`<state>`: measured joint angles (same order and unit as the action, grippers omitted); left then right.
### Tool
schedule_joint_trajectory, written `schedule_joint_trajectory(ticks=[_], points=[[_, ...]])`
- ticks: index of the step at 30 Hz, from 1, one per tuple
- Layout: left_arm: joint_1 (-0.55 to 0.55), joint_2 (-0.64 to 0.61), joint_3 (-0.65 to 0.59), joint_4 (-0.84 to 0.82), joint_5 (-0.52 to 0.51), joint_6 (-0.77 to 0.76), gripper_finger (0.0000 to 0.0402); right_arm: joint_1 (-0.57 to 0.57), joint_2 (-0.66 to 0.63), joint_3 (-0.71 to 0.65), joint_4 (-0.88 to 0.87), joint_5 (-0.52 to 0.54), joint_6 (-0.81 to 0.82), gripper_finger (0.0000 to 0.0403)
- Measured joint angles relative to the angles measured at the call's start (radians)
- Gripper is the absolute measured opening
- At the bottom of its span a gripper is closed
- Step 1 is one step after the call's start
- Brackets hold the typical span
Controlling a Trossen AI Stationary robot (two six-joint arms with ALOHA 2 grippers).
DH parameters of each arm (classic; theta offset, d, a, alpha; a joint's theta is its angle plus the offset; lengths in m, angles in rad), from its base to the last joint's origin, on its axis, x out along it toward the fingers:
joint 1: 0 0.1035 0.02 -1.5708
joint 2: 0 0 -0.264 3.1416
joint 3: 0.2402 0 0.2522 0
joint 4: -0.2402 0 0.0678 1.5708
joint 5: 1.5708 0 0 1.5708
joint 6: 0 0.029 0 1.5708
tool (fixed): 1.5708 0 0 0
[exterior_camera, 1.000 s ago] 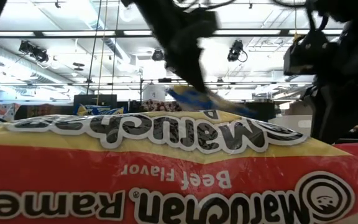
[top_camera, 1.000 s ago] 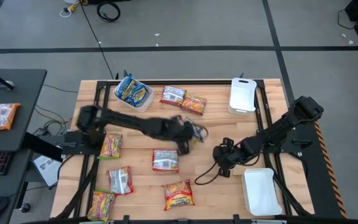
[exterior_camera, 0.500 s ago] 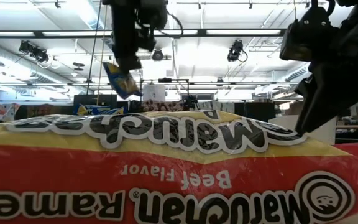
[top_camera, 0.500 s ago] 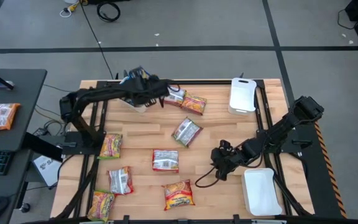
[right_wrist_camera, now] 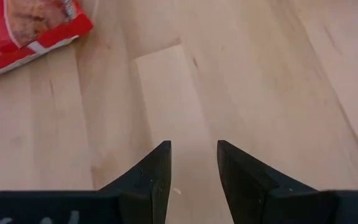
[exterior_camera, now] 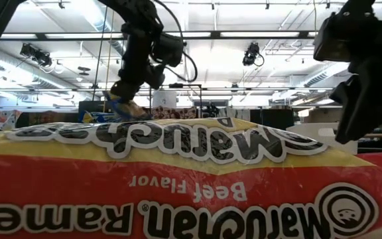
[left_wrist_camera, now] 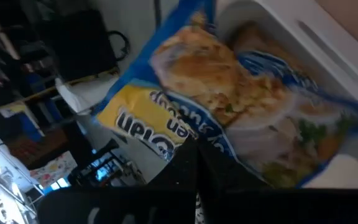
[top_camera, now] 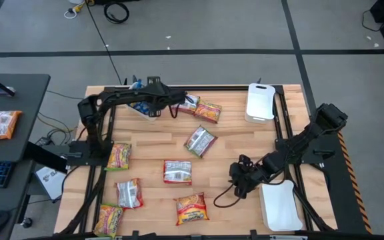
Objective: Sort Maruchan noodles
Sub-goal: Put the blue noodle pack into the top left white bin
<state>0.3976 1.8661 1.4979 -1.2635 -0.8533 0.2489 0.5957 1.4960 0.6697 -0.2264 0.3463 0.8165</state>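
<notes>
Holding blue-yellow packet (left_wrist_camera: 229,106) over tray (left_wrist_camera: 328,50), left pincer (top_camera: 141,101)

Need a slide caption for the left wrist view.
Left gripper holds a blue-yellow packet over the white tray.

Assorted Maruchan noodles (top_camera: 177,171) scattered across table (top_camera: 232,143)

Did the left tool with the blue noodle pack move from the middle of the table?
Yes. The left tool, shut on the blue noodle packet, went from mid-table to the far left corner, over the white tray by the table's back edge.
</notes>
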Motion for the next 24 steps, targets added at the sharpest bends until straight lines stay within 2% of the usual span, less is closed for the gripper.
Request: schedule_joint_trajectory(ticks=[3, 11, 15, 20, 24], points=[[-0.014, 0.0, 0.0, -0.062, 0.028, -0.03, 0.0001, 0.012, 0.0, 0.0, -0.006, 0.0, 0.001, 0.0135], [-0.067, 0.0, -0.002, -0.038, 0.016, -0.002, 0.0001, 0.01, 0.0, 0.0, -0.021, 0.054, -0.014, 0.0135], [-0.039, 0.0, -0.085, 0.049, -0.072, 0.102, 0.0001, 0.005, 0.001, 0.0, -0.022, 0.052, -0.024, 0.0135], [-0.01, 0.0, -0.225, 0.129, -0.028, 0.098, 0.0001, 0.006, 0.001, 0.0, -0.021, 0.026, -0.008, 0.0135], [-0.018, 0.0, -0.304, 0.156, -0.034, 0.094, 0.0003, 0.006, 0.001, 0.0, -0.021, 0.026, -0.008, 0.0135]])
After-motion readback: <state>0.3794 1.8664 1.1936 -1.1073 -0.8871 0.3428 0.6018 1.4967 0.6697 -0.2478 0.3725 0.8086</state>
